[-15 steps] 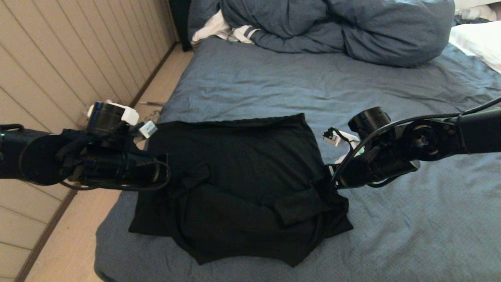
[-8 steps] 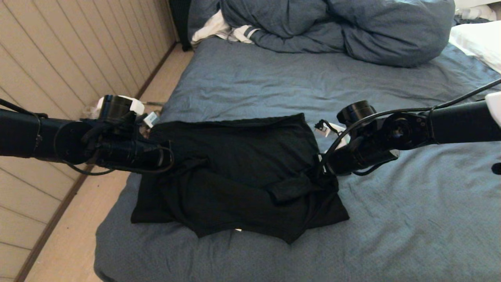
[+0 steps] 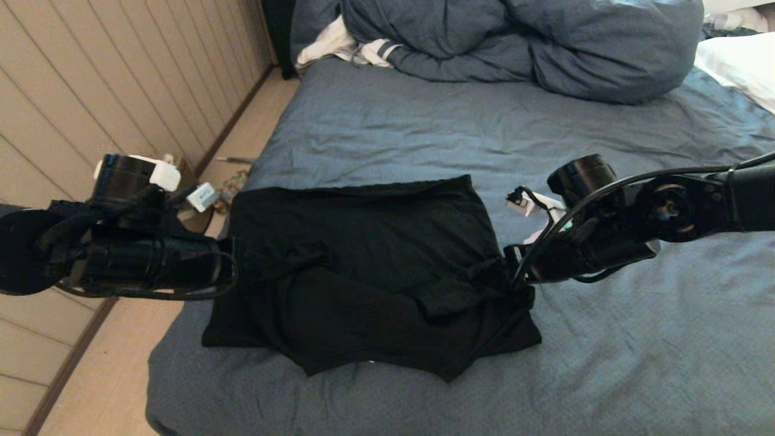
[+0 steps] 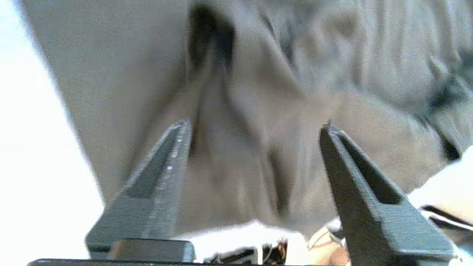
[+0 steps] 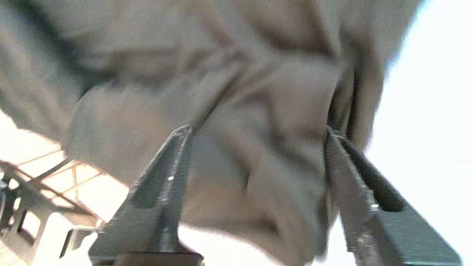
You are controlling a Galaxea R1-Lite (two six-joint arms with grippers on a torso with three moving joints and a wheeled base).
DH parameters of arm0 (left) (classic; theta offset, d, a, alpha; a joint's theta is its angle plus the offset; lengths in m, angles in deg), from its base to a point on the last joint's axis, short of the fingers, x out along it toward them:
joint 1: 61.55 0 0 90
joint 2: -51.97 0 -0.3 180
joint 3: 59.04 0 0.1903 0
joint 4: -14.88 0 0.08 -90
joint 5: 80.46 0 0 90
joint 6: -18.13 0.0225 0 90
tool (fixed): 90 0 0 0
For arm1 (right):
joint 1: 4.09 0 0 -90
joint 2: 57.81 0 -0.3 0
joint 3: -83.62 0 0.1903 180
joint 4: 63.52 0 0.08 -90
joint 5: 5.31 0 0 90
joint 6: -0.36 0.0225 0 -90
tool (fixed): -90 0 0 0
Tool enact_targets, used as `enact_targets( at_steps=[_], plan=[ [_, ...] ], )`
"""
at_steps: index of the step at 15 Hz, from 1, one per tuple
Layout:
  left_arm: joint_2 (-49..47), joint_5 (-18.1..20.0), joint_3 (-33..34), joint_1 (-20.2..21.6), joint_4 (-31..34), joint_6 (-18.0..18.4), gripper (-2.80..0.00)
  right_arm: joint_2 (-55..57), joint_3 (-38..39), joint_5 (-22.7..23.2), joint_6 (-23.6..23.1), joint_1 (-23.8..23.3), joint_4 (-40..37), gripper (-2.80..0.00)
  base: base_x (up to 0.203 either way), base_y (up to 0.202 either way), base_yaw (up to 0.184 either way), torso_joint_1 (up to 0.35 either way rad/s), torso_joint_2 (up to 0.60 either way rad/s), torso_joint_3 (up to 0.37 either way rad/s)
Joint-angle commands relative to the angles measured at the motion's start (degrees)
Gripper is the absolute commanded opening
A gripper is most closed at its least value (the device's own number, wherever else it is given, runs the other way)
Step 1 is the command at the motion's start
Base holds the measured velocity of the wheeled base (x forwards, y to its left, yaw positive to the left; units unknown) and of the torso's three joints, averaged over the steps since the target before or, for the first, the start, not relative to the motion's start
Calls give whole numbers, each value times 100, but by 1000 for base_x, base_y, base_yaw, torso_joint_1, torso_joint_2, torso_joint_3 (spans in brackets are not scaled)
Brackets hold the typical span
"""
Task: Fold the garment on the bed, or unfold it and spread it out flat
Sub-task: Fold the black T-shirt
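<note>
The garment (image 3: 375, 242), a black T-shirt with its plain side up, lies partly folded on the bed (image 3: 424, 127), its near part doubled over in rumpled layers. My left gripper (image 3: 233, 272) is at the shirt's left edge. In the left wrist view the left gripper (image 4: 254, 127) is open, with cloth (image 4: 258, 74) beyond the fingers. My right gripper (image 3: 514, 275) is at the shirt's right edge. The right wrist view shows the right gripper (image 5: 257, 129) open too, with a bunched fold of the shirt (image 5: 240, 92) lying loose between its spread fingers.
A bunched blue-grey duvet (image 3: 533, 42) and a white striped cloth (image 3: 339, 45) lie at the head of the bed. A white pillow (image 3: 738, 63) is at the far right. A panelled wall (image 3: 91, 91) and a strip of floor (image 3: 242, 139) run along the bed's left side.
The shirt's near hem has drawn up away from the bed's near edge. Both arms first pushed inward and forward, then drew back outward; the left arm has moved clearly left.
</note>
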Motion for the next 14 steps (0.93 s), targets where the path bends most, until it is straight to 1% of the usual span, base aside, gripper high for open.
enact_targets(
  at_steps=[1,5,6,7,10,11,12,14],
  plan=[
    [757,5,396,-8,20,-16,0,-622,315,18,10,-5,-9,0,0,0,0,0,0,0],
    [1266,-27,880,-9,80,-16,0,-1180,850,10,35,-1,-7,0,0,0,0,0,0,0],
    [1359,-44,969,-9,89,-16,0,-1278,991,6,37,-7,-5,-280,0,0,0,0,0,0],
    [1466,-56,1085,-9,113,-13,-280,-1403,1137,-7,27,-12,1,-280,0,0,0,0,0,0],
    [1852,-50,1421,-26,190,2,-280,-1969,1605,-30,-70,-12,-2,-280,0,0,0,0,0,0],
    [1915,-45,1528,-171,185,18,-280,-2200,1902,-31,-104,24,-5,-280,0,0,0,0,0,0],
    [1881,-44,1578,-389,173,36,-280,-2282,2161,4,-109,132,-5,-280,0,0,0,0,0,0],
    [1613,-21,1617,-762,157,30,-280,-2187,2419,19,22,666,21,-280,0,0,0,0,0,0]
  ],
)
